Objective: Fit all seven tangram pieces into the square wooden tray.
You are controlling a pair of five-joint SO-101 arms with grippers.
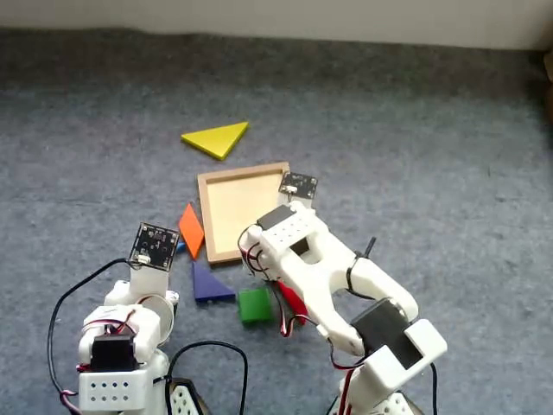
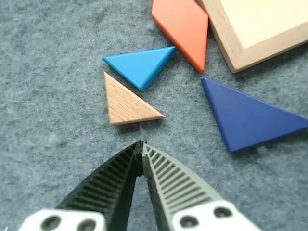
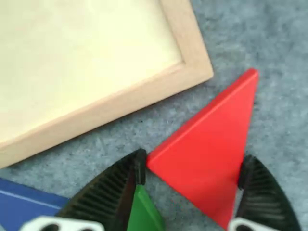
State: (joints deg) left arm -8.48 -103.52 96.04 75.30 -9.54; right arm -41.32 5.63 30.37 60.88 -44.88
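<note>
The square wooden tray (image 1: 244, 170) lies empty mid-table. My right gripper (image 3: 192, 166) is shut on the red triangle (image 3: 207, 144), one finger against each side, just off the tray's near corner (image 3: 195, 72). The green square (image 3: 144, 214) and the dark blue triangle (image 3: 24, 204) lie close by. My left gripper (image 2: 141, 147) is shut and holds nothing; its tips point at a small wooden triangle (image 2: 126, 102). Beyond that piece lie a light blue triangle (image 2: 141, 65), the orange parallelogram (image 2: 183, 29) and the dark blue triangle (image 2: 248, 118). The yellow triangle (image 1: 216, 138) lies beyond the tray.
Everything rests on grey carpet. The right arm (image 1: 298, 246) hangs over the tray's near right corner and hides most of the red triangle (image 1: 292, 300). The left arm (image 1: 130, 328) stands at the near left. Bare carpet stretches to the right and far side.
</note>
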